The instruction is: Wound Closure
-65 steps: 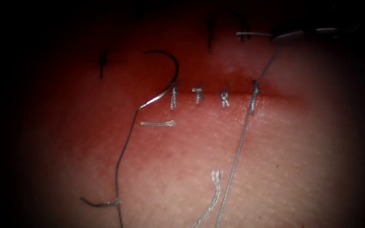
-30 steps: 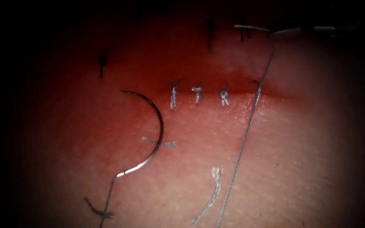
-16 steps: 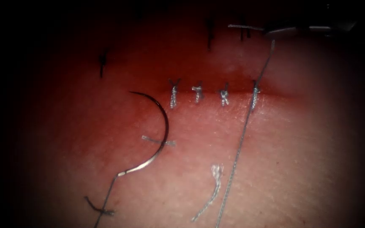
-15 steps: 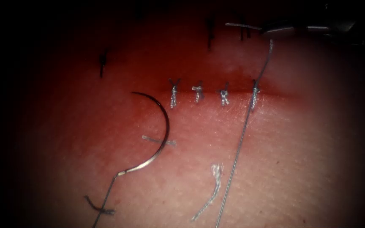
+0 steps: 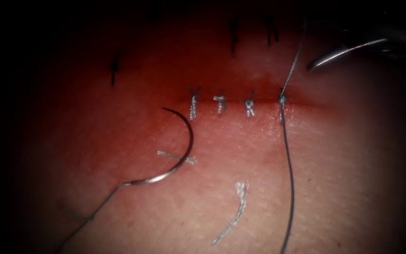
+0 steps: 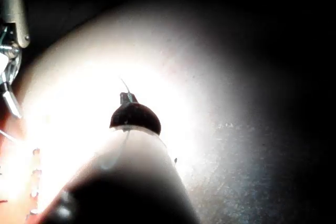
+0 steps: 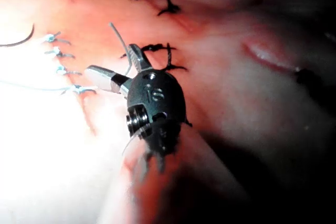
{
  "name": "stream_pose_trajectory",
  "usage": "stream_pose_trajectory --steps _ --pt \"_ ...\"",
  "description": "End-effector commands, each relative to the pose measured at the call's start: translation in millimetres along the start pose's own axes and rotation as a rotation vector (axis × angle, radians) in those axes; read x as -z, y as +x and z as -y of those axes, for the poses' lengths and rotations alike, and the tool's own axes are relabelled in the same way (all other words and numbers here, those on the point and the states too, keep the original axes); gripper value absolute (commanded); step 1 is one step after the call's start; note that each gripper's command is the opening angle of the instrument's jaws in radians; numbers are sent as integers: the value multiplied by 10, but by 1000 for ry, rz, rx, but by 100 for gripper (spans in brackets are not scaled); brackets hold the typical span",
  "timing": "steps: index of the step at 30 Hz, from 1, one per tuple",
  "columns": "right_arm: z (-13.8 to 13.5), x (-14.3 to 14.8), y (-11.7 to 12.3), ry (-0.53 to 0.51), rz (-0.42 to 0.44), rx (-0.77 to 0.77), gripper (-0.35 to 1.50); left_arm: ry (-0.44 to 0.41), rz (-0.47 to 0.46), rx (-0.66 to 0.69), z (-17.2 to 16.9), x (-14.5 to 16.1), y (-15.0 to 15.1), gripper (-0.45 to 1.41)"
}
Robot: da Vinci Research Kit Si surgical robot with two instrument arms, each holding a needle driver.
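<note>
The curved needle lies free on the tissue, below the left end of the horizontal cut, and is not in the tissue. Thread runs from its blunt end toward the lower left. At the cut's right-most knot one strand of thread drops down the tissue and another rises toward my right tool. That tool's jaws stand open, with a short thread end passing loosely between them. My left tool is shut on a thread that pokes out past its tip.
Three more tied stitches sit along the cut, left of the newest knot. Two cut thread pieces lie on the tissue below; one of them is crossed by the needle. Dark stitches mark the tissue above the cut.
My right jaws have opened and let go of the thread end, and the tool moved right and down. The long strand went slack and bowed. The needle slid up and right.
</note>
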Motion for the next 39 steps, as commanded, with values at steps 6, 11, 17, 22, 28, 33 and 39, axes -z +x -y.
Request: stream_pose_trajectory --steps 6,11,17,22,28,33,39 --pt "20 9 3 -43 2 42 126 125 86 11 52 -24 -30 -45" --pt "32 26 2 -78 13 40 133 161 108 47 84 -38 -54 -45" --pt "30 46 -1 -201 21 11 148 172 108 34 116 -50 -74 -45" --pt "29 62 -7 -236 12 4 148 173 117 9 122 -54 -90 -45" --pt "41 75 -9 -225 6 3 148 90 152 -43 90 -61 -124 -45" --pt "57 78 -2 -209 -2 5 148 -5 202 -46 65 -77 -165 -45" --pt "90 81 12 -194 -8 67 146 11 271 -10 78 -98 -226 -45"
